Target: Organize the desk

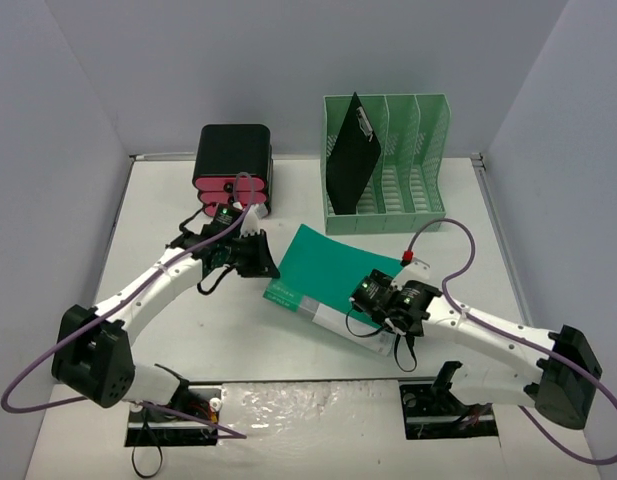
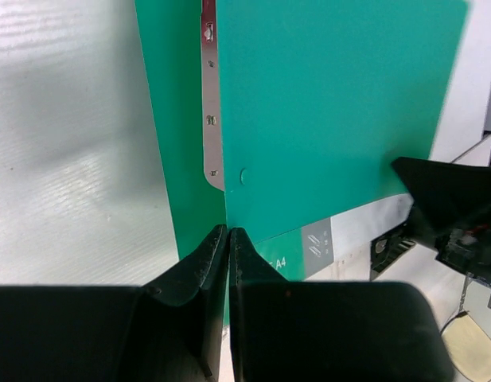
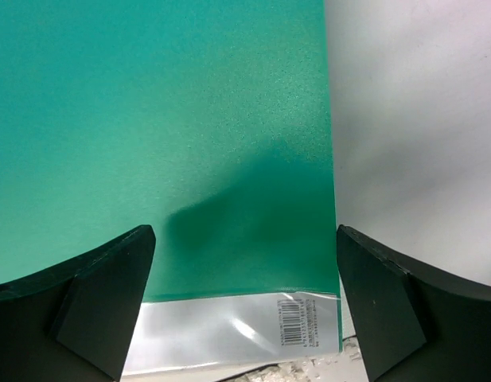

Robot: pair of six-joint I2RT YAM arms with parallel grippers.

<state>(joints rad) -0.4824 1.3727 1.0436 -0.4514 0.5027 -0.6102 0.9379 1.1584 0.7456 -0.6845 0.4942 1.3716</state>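
At the centre of the desk (image 1: 268, 345) is a green folder (image 1: 333, 265), one side lifted. Left gripper (image 2: 228, 232): jaws fully closed at the folder's edge; holding it. Right gripper (image 3: 245, 239): jaws wide apart above the folder, holding nothing.

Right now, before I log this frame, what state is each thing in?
green folder: one side lifted off the desk, one edge pinched.
left pincer: shut on the green folder's edge.
right pincer: open, above the green folder.
clipboard: upright, tilted, in the file rack's leftmost slot.
file rack: standing at the back.
black case: standing by the far wall.
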